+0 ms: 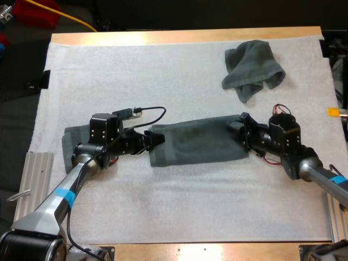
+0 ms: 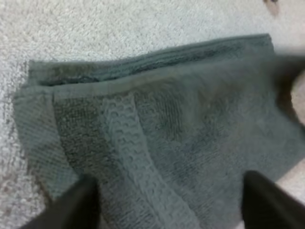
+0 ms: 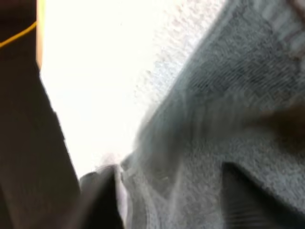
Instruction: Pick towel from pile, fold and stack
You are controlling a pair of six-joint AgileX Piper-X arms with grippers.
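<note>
white mat over wooden table; ribbed metal plate at mat's left edge

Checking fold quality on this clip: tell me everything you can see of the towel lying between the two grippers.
The towel is dark grey-green terry with a woven band near one end, folded into a long rectangle of stacked layers, lying flat on the white mat. The left gripper is at its left end, open; the right gripper is at its right end.

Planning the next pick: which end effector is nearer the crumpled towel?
Right. Right end effector: at the spread towel's right end, close by the crumpled towel. Left end effector: at its left end, farther.
</note>
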